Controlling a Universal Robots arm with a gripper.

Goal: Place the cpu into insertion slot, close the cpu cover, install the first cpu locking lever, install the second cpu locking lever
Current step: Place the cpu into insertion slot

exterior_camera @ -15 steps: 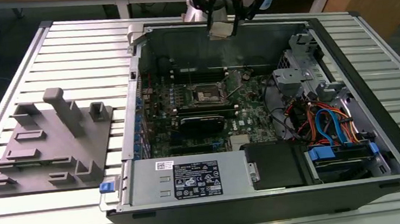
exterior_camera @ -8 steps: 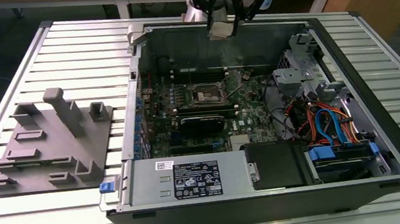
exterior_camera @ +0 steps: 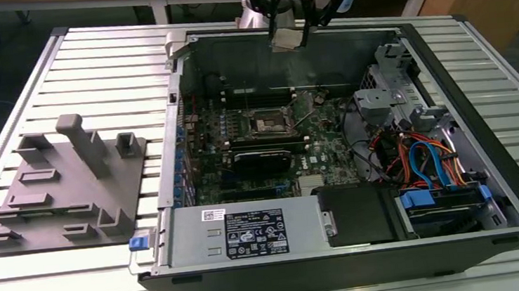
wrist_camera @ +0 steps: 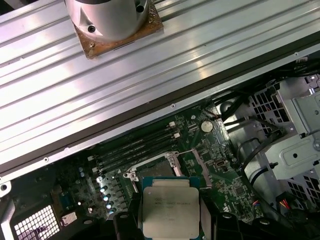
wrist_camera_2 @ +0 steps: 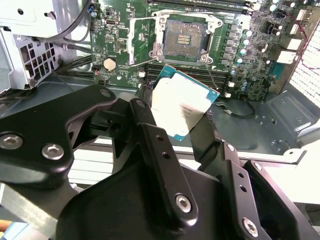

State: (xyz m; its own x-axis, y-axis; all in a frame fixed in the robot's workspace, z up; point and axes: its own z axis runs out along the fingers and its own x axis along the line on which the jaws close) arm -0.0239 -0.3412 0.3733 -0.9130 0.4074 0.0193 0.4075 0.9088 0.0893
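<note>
My gripper (exterior_camera: 288, 40) hangs above the far wall of the open computer case (exterior_camera: 478, 63). It is shut on the cpu (wrist_camera_2: 182, 107), a flat square chip with a silver-grey top, clamped by its edges between two black fingers (wrist_camera_2: 145, 125). In the first wrist view the cpu (wrist_camera: 169, 210) is held in the air over the far wall, well away from the insertion slot (wrist_camera: 156, 169). The slot (wrist_camera_2: 182, 37) lies bare, with its contact field showing. The cpu cover (wrist_camera_2: 142, 40), a thin metal frame, stands swung open beside the slot. On the board, the slot (exterior_camera: 267, 122) sits below and nearer than the gripper.
A grey fixture plate (exterior_camera: 66, 190) with upright posts lies on the slatted table at the exterior view's left. Inside the case are a power supply (exterior_camera: 239, 235), a black block (exterior_camera: 261, 161), a drive cage (exterior_camera: 392, 98) and loose cables (exterior_camera: 420, 156). The arm's round base (wrist_camera: 112, 20) stands behind the case.
</note>
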